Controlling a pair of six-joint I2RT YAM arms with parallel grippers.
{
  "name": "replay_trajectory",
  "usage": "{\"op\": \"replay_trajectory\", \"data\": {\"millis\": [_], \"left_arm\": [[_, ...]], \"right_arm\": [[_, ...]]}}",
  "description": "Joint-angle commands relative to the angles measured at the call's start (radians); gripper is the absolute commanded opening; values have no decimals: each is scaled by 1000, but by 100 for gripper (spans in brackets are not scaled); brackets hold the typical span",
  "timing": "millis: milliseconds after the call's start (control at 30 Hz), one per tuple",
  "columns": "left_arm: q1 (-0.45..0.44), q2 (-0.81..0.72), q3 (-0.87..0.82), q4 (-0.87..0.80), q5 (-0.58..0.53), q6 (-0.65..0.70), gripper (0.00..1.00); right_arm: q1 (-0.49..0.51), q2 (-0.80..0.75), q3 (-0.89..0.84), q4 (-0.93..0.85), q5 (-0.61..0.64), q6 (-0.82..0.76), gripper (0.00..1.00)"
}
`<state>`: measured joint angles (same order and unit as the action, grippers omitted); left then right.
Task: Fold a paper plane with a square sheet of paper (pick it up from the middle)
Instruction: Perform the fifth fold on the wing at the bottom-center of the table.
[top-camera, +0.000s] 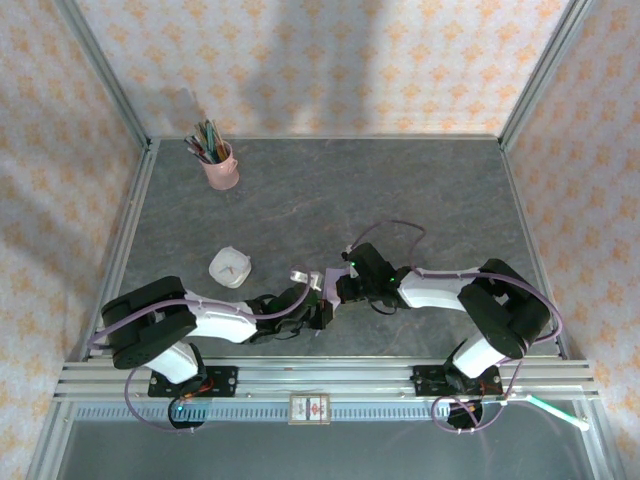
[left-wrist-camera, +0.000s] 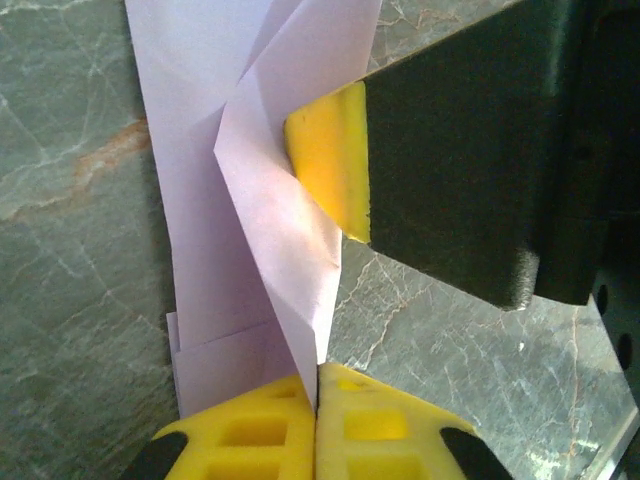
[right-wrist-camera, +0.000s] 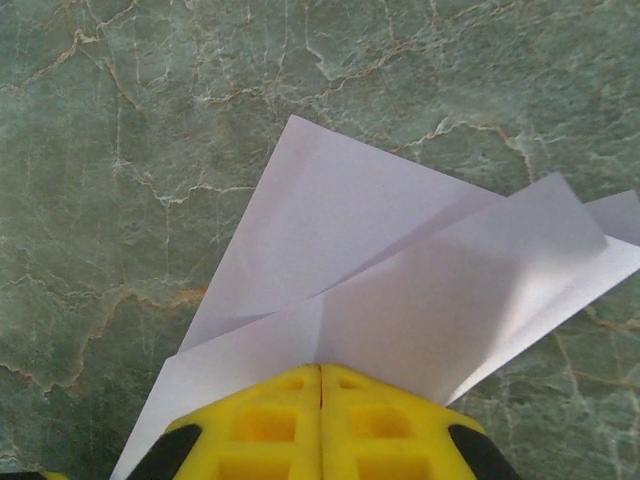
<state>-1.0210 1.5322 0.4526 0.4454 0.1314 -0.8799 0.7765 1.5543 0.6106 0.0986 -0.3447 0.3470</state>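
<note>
The square sheet of paper (right-wrist-camera: 330, 230), partly folded, is held low at the near middle of the table (top-camera: 400, 190). The left gripper (left-wrist-camera: 316, 405) is clamped on a creased flap and the right gripper (right-wrist-camera: 321, 400) on the opposite side, with both pairs of fingers pressed tight together, presumably so the fold can be steadied for creasing.

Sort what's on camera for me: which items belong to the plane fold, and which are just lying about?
In the job:
lavender paper, part-folded
left hand, pinching it
right hand, pinching it

Lying about:
pink cup of pens
small white object
white card
</note>
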Motion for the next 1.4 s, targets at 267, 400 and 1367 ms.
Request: {"op": "replay_trajectory", "data": {"millis": [267, 400, 1367], "left_arm": [[32, 4, -51, 155, 81, -26, 0], [43, 16, -88, 217, 106, -66, 0], [44, -141, -134, 98, 62, -87, 25]], "right_arm": [[1, 28, -38, -56, 35, 18, 7], [0, 30, -38, -57, 36, 18, 7], [0, 45, -37, -59, 37, 20, 7]]}}
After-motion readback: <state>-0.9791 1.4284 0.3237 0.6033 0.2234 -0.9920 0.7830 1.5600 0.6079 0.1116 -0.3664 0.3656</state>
